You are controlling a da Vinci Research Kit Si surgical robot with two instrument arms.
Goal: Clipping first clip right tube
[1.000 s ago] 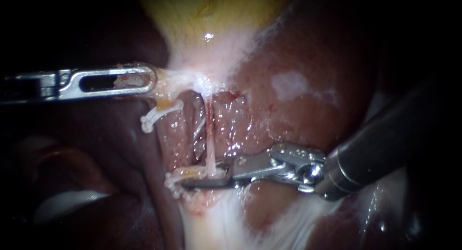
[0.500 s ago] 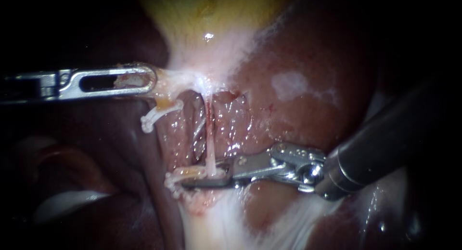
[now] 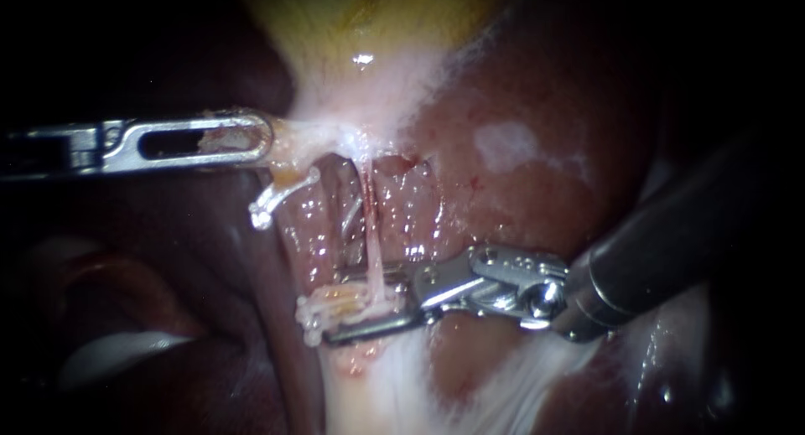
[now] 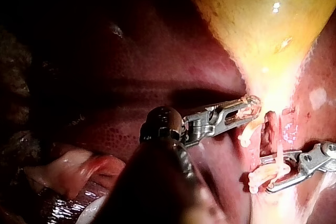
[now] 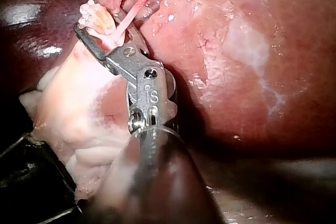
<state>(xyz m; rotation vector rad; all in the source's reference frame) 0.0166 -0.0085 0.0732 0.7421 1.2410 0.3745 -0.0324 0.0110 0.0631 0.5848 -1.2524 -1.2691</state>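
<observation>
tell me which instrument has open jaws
The right instrument: its jaws gape around the thin tube. The left instrument is clamped on pale tissue.

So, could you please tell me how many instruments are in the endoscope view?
2. The left instrument grips tissue below the gallbladder; the right instrument straddles the thin tube lower down. None seems hidden.

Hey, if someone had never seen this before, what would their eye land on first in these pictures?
Likely the yellow gallbladder glowing at the top of the endoscope view, with the left instrument shut on pale tissue at its neck. Below, the right instrument holds its jaws open with a thin pink tube between them, the tube running down over the dark red liver.
</observation>
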